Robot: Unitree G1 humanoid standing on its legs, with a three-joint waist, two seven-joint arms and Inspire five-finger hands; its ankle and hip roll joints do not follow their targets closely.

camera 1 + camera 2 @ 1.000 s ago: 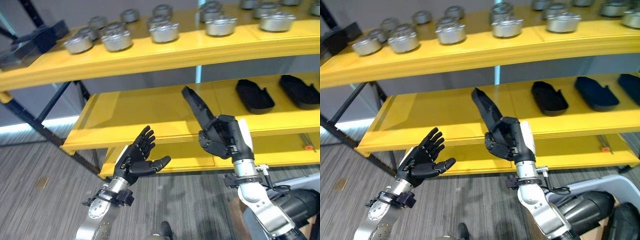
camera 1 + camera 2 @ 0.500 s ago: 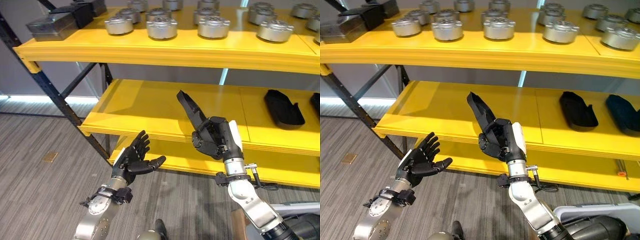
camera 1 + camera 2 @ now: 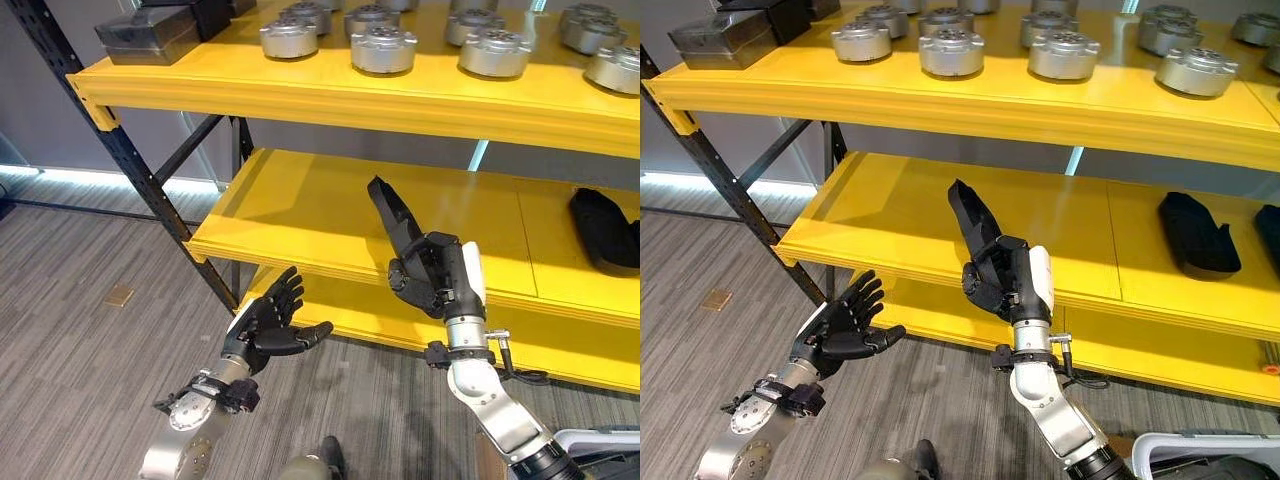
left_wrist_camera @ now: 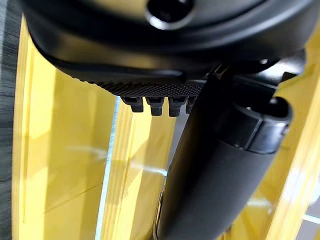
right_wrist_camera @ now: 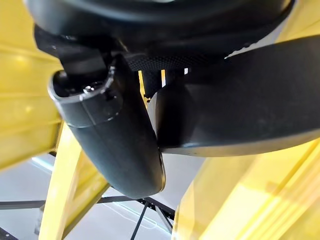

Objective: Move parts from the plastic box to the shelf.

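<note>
One black part [image 3: 396,222] sits pinched in my right hand [image 3: 437,280] before the yellow shelf [image 3: 300,210]; left hand [image 3: 268,325] spread, probably empty.

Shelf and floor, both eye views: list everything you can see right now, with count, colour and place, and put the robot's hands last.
Shelf: one rack, yellow boards on a black frame, ahead of the robot.
Round metal parts: several, silver, in rows on the top board.
Boxes: three showing, one grey and two dark ones behind it, at the left end of the top board.
Flat black parts: one full and one at the picture's edge, on the right of the middle board.
Plastic box: one, pale rim, on the floor at lower right.
Long black part: one, held upright before the middle board.
Left hand: dark, open, palm inward, holding nothing.
Right hand: dark, fingers curled round the long black part.
</note>
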